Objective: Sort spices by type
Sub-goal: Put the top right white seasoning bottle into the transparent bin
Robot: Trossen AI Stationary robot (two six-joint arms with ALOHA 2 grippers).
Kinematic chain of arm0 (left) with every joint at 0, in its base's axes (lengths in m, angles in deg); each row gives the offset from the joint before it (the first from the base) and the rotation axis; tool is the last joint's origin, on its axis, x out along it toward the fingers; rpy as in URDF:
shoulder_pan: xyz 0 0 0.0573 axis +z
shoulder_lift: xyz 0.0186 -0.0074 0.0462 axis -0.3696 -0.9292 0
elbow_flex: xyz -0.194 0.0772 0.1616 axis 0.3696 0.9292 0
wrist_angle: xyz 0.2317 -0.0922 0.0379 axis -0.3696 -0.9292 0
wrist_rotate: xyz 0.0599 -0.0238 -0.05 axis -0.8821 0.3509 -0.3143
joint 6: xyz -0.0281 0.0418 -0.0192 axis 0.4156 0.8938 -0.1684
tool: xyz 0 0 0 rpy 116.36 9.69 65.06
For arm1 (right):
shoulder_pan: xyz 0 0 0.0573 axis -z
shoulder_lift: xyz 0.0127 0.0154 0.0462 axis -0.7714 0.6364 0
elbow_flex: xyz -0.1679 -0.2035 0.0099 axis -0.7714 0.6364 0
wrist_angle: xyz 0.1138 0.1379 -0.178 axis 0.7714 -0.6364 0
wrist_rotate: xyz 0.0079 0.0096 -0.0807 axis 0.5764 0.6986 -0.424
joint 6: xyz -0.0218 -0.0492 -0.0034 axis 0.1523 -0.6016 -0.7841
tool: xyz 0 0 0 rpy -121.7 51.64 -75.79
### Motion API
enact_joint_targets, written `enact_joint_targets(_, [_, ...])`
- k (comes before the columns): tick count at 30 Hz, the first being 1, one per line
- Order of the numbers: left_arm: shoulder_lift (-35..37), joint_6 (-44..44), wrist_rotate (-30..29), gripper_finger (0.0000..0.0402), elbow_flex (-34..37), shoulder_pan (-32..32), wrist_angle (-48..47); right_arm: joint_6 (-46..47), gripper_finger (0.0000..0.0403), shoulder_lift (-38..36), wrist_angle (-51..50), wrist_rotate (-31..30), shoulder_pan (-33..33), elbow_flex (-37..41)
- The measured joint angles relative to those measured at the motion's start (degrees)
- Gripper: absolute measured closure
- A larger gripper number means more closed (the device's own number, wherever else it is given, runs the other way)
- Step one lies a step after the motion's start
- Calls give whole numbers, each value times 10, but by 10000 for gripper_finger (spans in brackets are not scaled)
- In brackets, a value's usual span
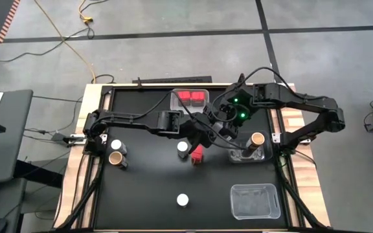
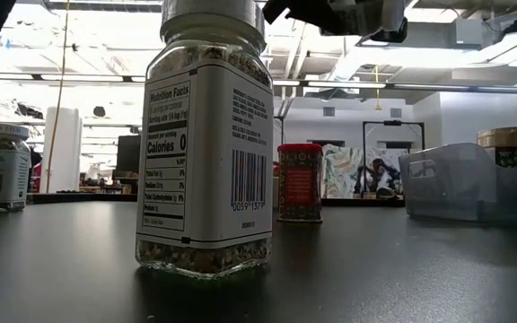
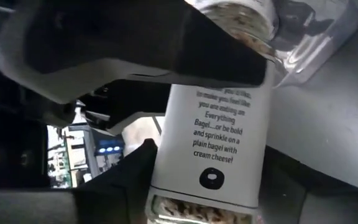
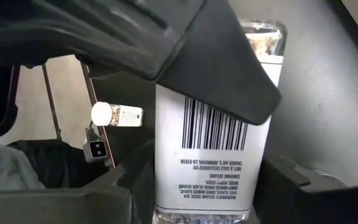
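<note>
At frame centre I log both grippers clamped on one white-labelled seasoning jar (image 4: 213,137): left gripper (image 3: 191,124), right gripper (image 4: 185,112).

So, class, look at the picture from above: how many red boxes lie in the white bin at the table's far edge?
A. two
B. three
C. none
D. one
A: the high view shows two red boxes side by side inside the white bin; another red box stands outside it, on the table near the middle.
</note>
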Motion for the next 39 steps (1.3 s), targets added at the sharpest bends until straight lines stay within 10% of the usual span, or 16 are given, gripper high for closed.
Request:
enact_joint_targets(26, [0,-31,-1,202,0,0,2,-14,152,0,-3,0,12,0])
enact_joint_targets(39, [0,-103,2,201,0,1,4,-63,55,-6,-19,1,29,0])
